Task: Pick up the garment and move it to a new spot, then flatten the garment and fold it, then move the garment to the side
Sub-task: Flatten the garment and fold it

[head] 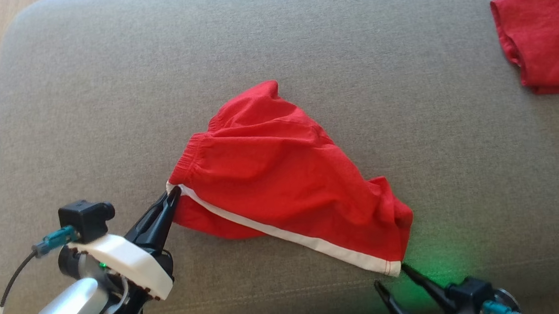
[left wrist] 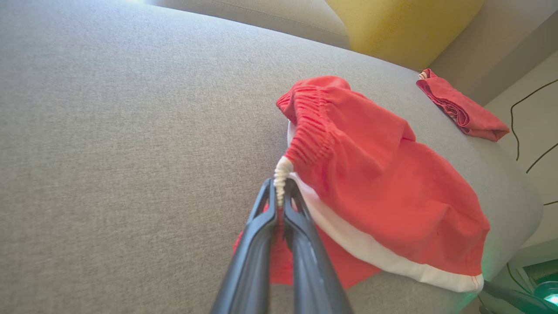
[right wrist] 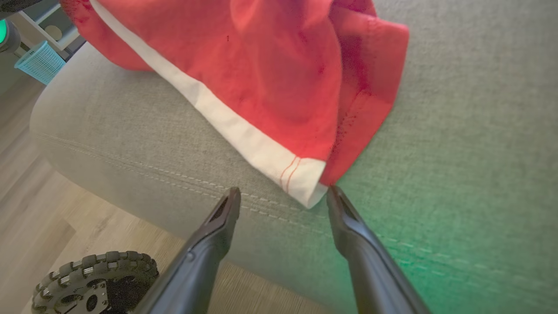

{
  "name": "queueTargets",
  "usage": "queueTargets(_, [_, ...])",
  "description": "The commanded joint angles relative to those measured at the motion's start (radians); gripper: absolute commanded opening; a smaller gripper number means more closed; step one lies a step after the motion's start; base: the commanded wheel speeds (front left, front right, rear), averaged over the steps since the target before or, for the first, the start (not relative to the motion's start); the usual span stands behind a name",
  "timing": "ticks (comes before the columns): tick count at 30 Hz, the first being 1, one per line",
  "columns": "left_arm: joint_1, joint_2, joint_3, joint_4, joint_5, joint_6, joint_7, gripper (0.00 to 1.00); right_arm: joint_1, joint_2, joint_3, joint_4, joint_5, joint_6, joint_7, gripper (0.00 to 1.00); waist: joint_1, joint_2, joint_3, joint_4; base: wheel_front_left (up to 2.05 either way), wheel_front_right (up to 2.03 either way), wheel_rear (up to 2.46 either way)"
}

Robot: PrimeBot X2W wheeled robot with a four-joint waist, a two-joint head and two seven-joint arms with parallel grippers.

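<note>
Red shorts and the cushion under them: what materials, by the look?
Red shorts: thin matte cloth, probably cotton or a blend; soft creases, gathered elastic waistband, white stitched trim. Sofa cushion: grey coarse-woven upholstery, matte; visible weave grain, stitched seam near the front edge.

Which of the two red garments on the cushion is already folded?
The far garment at the head view's upper right, lying flat and compact. The middle garment, with the white stripe, is rumpled and pinched by the left gripper.

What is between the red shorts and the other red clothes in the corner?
Only bare grey cushion, as the head view shows, all the way from the red shorts to the other red garment.
</note>
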Motion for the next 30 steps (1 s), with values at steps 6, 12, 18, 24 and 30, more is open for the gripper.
queueTargets(6, [-0.044,0.023,0.044,-0.017,0.019,-0.008,-0.012,0.00,-0.044,-0.006,-0.034,0.001,-0.034,0.000,-0.010,1.00,0.0000,0.0000,0.014,0.019,0.00,0.00,0.00])
queueTargets(12, [-0.054,0.019,0.042,-0.018,0.022,-0.007,-0.007,0.00,-0.036,-0.001,-0.042,0.011,-0.032,0.000,-0.010,0.82,0.0000,0.0000,0.026,0.030,0.00,0.00,0.00])
queueTargets(18, [-0.062,0.015,0.039,-0.017,0.022,-0.010,-0.003,0.00,-0.051,-0.008,-0.015,0.021,-0.015,0.000,-0.010,0.00,0.0000,0.0000,0.034,0.027,0.00,0.00,0.00])
queueTargets(24, [-0.059,0.015,0.073,-0.039,0.011,-0.026,-0.008,0.00,-0.039,-0.020,-0.097,-0.096,0.032,0.000,-0.010,0.00,0.0000,0.0000,0.011,0.001,0.00,0.00,0.00])
queueTargets(30, [-0.072,0.019,0.167,-0.143,0.006,-0.067,-0.012,0.00,-0.042,-0.070,-0.238,-0.285,0.101,0.000,-0.010,0.00,0.0000,0.0000,-0.022,-0.042,0.00,0.00,0.00])
